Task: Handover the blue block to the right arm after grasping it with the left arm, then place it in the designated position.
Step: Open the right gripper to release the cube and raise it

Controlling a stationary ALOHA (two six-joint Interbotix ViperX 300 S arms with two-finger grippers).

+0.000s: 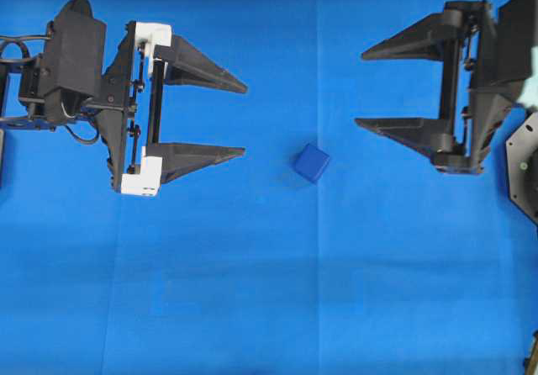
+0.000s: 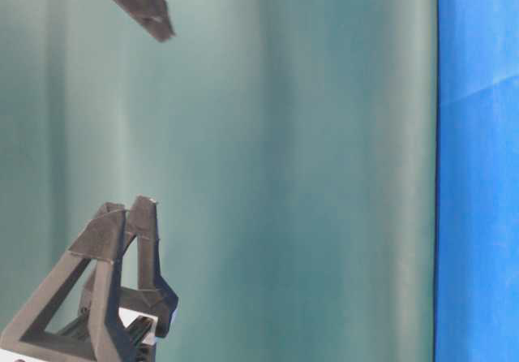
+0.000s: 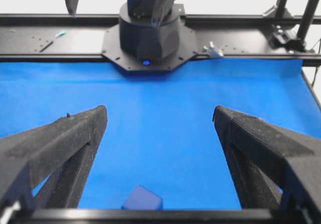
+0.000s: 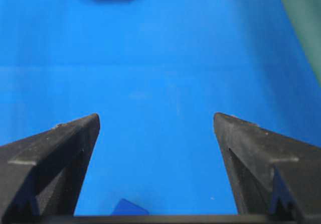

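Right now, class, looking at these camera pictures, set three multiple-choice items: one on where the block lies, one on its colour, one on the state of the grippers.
1. Where is the blue block?
A. on the cloth between the two grippers
B. inside the left gripper
C. on the black frame

2. What colour is the block?
A. red
B. dark blue
C. white

3. How do the left gripper and right gripper stand?
A. both shut
B. only the left open
C. both open, empty

Answers: 1 A, it lies apart from both; 2 B, darker than the cloth; 3 C, wide gaps between the fingers.
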